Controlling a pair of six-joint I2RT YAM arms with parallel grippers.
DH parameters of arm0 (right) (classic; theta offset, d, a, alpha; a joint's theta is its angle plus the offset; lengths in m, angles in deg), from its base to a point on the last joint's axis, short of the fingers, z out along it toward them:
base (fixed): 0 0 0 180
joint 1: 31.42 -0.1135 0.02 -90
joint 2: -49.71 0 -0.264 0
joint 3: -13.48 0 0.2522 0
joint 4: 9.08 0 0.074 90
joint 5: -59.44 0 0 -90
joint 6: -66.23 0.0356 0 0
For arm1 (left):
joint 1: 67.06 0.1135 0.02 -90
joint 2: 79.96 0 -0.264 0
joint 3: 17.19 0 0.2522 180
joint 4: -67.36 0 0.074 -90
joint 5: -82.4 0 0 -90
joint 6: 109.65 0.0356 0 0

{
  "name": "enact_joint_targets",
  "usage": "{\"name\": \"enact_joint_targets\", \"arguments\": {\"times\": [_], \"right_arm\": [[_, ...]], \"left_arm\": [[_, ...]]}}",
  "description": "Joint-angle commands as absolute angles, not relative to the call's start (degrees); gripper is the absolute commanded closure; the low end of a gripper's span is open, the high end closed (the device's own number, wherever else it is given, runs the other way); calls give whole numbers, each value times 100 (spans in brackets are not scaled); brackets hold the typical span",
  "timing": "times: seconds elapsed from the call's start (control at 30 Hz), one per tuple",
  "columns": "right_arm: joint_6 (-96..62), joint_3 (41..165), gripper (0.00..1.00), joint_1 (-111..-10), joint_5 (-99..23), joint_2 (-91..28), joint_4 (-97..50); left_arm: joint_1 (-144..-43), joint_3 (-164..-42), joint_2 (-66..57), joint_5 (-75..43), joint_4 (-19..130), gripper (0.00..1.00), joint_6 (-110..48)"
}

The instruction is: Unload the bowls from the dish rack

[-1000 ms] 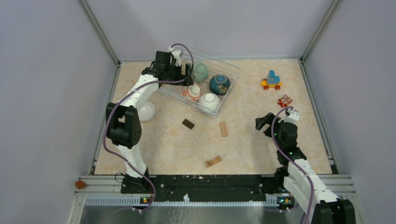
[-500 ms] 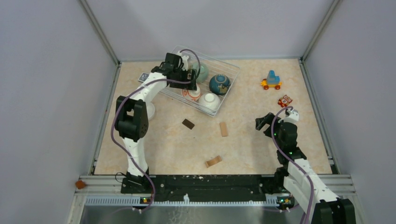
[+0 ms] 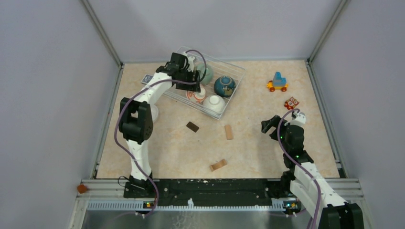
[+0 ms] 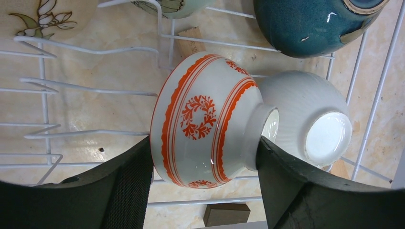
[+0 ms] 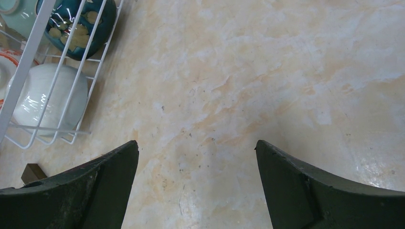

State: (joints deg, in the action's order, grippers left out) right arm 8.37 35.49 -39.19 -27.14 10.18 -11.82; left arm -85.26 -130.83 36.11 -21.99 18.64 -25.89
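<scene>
Orange-patterned bowl (image 4: 205,119) lies sideways inside the left gripper (image 4: 203,145); if pinched on its glazed curve, it may slip onto the white bowl (image 4: 310,119).

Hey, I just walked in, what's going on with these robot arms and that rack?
The left arm is reaching into the white wire dish rack, its left hand set around the white bowl with orange-red pattern, one finger on each side; whether it is squeezing yet cannot be told. A dark blue bowl, a mint green bowl and a plain white bowl also sit in the rack. The right hand hangs open over the marbled tabletop, holding nothing.
</scene>
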Motion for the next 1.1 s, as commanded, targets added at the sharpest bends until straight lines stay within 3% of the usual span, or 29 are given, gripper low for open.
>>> {"name": "enact_joint_targets", "arguments": {"times": [0.0, 0.63, 1.07], "right_arm": [[818, 3585, 9, -3951, -2617, 1012, -1019], [822, 3593, 9, -3951, -2633, 1011, -1028], [822, 3585, 9, -3950, -2653, 1007, -1007]], "left_arm": [[-8627, -13352, 3331, -1887, 1866, 41, -2481], [-8657, -13302, 2635, -2341, 2213, 49, -2697], [-8665, -12888, 1778, -2483, 2251, 49, -2727]]}}
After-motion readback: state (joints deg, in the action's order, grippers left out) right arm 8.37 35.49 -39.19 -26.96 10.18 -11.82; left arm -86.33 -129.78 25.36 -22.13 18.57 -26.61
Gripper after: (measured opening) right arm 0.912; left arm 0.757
